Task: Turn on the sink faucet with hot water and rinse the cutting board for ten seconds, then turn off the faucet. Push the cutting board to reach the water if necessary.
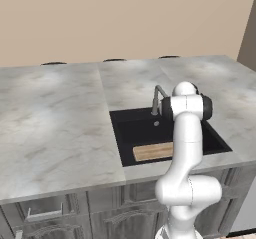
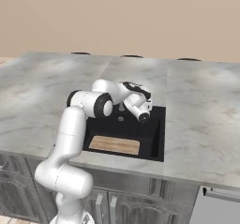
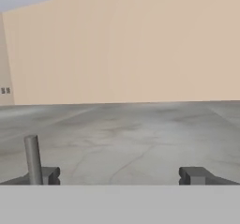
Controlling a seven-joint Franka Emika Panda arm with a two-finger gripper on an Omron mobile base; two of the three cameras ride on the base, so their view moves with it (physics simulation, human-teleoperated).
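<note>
One cutting board (image 1: pixel 154 151) lies flat in the sink (image 1: pixel 136 131); the gripper (image 3: pixel 119 175) stands wide open, holding nothing.

The left base view shows the faucet (image 1: pixel 158 99) clear of the arm at the sink's far rim, its bent spout reaching toward the basin; in the right base view the hand (image 2: pixel 139 107) covers most of that spot. The hand view alone shows the two fingertips (image 3: pixel 194 175) far apart, looking level across the grey marble countertop (image 3: pixel 140 129) to the beige wall, with a slim grey upright post (image 3: pixel 33 158) just above the one fingertip; whether this is part of the faucet cannot be told. The sink holds the board and its small round drain (image 1: pixel 156 124). The board rests against the sink's near wall, its long axis parallel to that wall, on the opposite side of the basin from the faucet.
</note>
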